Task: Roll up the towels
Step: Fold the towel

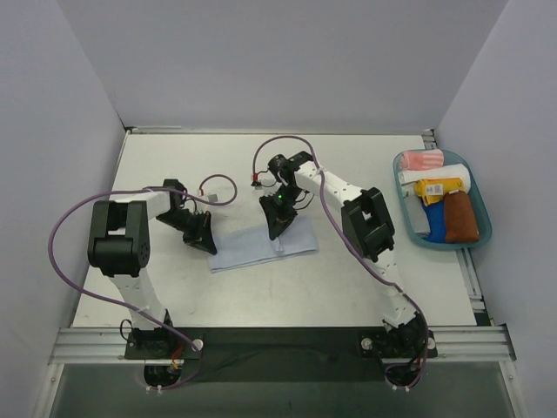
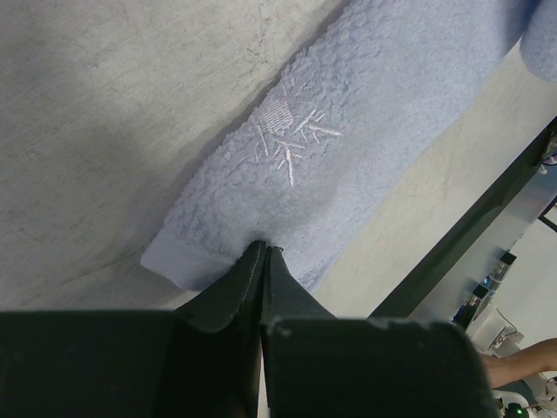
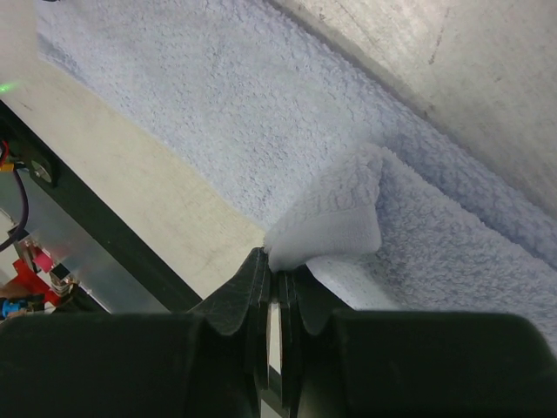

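The pale light-blue towel (image 1: 261, 246) lies flat on the table in the middle. My left gripper (image 1: 207, 242) is shut on the towel's left end; in the left wrist view its tips (image 2: 264, 250) pinch the hem of the towel (image 2: 348, 131), beside a white embroidered mark. My right gripper (image 1: 277, 231) is shut on a corner of the towel and holds it folded up, as the right wrist view shows (image 3: 277, 266), with the towel (image 3: 218, 113) spread beyond. The rust-brown towel (image 1: 460, 217) lies in the tray at the right.
A teal tray (image 1: 484, 212) at the right holds the pink-and-white striped cloth (image 1: 423, 160), a white cloth, the yellow cloth (image 1: 432, 188) and a blue cloth. Purple cables loop over the table behind both arms. The table's dark front edge shows in both wrist views.
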Controlling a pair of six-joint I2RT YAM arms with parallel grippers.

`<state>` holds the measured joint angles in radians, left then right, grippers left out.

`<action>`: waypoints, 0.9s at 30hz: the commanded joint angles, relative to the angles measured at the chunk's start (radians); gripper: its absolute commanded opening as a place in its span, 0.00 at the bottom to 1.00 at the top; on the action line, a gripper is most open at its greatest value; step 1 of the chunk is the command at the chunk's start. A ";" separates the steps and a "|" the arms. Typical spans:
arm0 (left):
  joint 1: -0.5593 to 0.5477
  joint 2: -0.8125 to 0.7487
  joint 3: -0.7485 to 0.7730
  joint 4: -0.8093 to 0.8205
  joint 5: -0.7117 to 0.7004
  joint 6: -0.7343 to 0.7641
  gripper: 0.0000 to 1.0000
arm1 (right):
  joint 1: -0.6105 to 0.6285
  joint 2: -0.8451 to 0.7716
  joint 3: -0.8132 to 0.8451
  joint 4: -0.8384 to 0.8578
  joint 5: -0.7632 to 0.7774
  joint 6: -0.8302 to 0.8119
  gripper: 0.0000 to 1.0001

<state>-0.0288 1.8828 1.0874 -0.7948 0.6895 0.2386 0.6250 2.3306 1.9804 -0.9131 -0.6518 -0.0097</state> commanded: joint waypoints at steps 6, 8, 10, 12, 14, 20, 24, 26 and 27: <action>0.001 0.016 0.034 0.012 0.022 0.004 0.01 | 0.015 0.032 0.026 -0.046 -0.037 0.010 0.00; 0.001 0.016 0.034 0.012 0.022 0.004 0.01 | 0.015 0.045 0.035 -0.046 -0.039 0.010 0.00; 0.001 0.018 0.034 0.012 0.028 0.005 0.01 | 0.016 0.059 0.047 -0.046 -0.043 0.010 0.04; 0.003 0.018 0.034 0.014 0.038 0.007 0.02 | 0.016 0.062 0.051 -0.046 -0.052 0.010 0.24; 0.003 0.001 0.029 0.012 0.056 0.010 0.03 | 0.016 0.044 0.046 -0.047 -0.072 0.008 0.38; 0.004 -0.135 0.008 0.014 0.107 0.041 0.04 | -0.008 -0.148 -0.020 -0.052 -0.069 -0.055 0.46; -0.008 -0.212 -0.009 0.009 0.072 0.053 0.04 | -0.076 -0.234 -0.057 -0.055 -0.037 -0.107 0.43; -0.025 -0.241 -0.017 0.011 0.050 0.053 0.04 | -0.131 -0.225 -0.057 -0.061 -0.020 -0.116 0.34; -0.042 -0.244 -0.024 0.009 0.030 0.051 0.03 | -0.146 -0.212 -0.055 -0.061 -0.017 -0.122 0.31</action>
<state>-0.0391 1.6798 1.0832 -0.7952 0.7349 0.2642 0.5575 2.1536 1.9297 -0.9234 -0.6960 -0.0879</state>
